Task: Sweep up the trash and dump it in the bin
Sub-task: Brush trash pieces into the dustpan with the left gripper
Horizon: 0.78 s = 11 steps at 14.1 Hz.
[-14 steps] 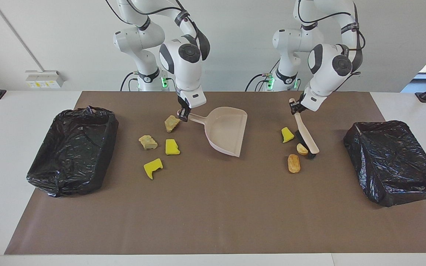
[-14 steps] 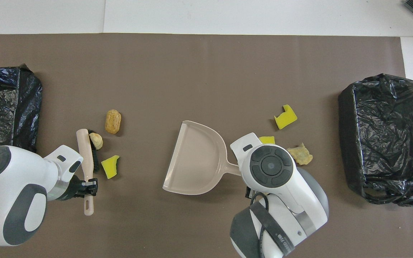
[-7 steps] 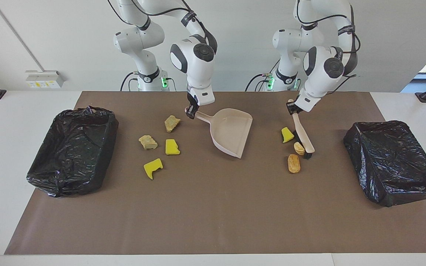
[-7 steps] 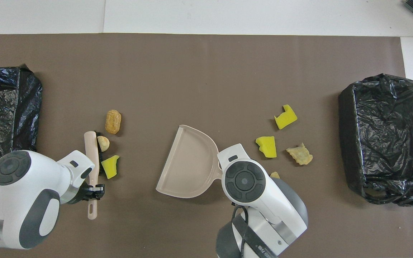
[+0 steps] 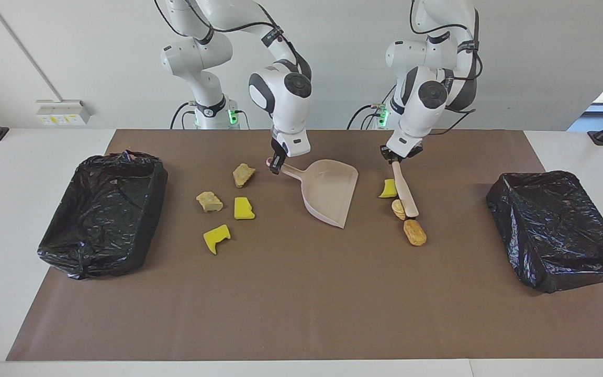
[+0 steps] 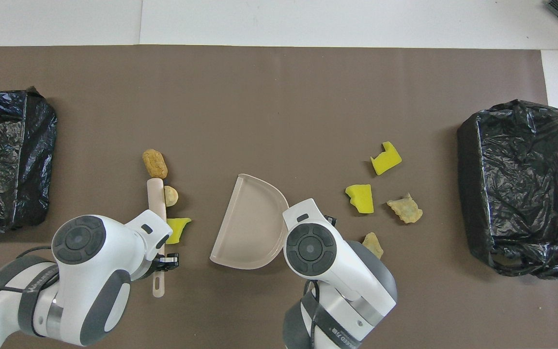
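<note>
Facing view, and here's the change: the left gripper (image 5: 393, 157), clamped tight on the handle of the brush (image 5: 404, 196), has swung in toward the middle of the table, dragging the brush head along and herding two scraps with it. The yellow bit (image 5: 387, 189) and the beige lump (image 5: 398, 209) now sit right along the brush, clearly closer to the dustpan (image 5: 328, 191) than a second ago, while the orange-brown oval has stayed about where it was, at the brush's tip. Meanwhile the right gripper (image 5: 276, 163), pinched shut on the dustpan's handle, has carried the pan toward the left arm's end, turning its open mouth to face the incoming pile. From overhead, brush (image 6: 156, 203) and dustpan (image 6: 250, 223) are near each other but still apart, with the yellow bit (image 6: 177, 230) lying between them. That narrows the gap nicely; I'd judge the first sweep is underway but nothing has entered the pan yet. The other four scraps, two yellow pieces (image 5: 243, 208) (image 5: 216, 237) and two beige chunks (image 5: 243, 174) (image 5: 209, 201), lie untouched toward the right arm's end, between the dustpan and the black-lined bin (image 5: 103, 212) there. A second bin (image 5: 558, 230) sits at the left arm's end. Neither holds any trash that I can see, so most of the job remains.
</note>
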Each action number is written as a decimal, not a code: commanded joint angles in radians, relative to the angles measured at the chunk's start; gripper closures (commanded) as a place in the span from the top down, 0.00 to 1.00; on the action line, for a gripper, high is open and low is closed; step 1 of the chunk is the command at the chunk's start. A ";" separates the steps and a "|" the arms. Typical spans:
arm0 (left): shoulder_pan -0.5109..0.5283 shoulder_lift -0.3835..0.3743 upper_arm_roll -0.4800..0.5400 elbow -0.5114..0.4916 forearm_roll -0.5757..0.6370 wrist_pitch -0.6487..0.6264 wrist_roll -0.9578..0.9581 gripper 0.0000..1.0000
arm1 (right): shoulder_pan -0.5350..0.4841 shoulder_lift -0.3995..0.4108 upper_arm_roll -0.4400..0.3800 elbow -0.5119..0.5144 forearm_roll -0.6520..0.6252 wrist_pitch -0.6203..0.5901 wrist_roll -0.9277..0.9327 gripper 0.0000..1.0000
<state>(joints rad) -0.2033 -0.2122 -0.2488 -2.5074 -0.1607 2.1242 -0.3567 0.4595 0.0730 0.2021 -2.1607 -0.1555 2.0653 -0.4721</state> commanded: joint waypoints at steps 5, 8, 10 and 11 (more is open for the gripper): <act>-0.015 0.132 -0.259 0.156 -0.057 0.050 -0.264 0.00 | -0.001 -0.005 -0.001 -0.005 -0.035 0.010 0.026 0.00; -0.016 0.131 -0.276 0.269 -0.060 -0.100 -0.268 0.00 | -0.001 -0.005 -0.001 -0.005 -0.035 0.010 0.026 0.00; -0.015 0.125 -0.311 0.275 -0.066 -0.134 -0.243 0.00 | -0.001 -0.005 -0.001 -0.005 -0.035 0.010 0.026 0.00; -0.011 0.117 -0.310 0.282 -0.088 -0.145 -0.204 0.00 | -0.001 -0.005 -0.001 -0.005 -0.035 0.010 0.027 0.00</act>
<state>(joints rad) -0.2075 -0.0963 -0.5576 -2.2502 -0.2171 2.0197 -0.6107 0.4595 0.0730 0.2003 -2.1607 -0.1684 2.0653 -0.4721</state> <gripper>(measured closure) 0.736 0.674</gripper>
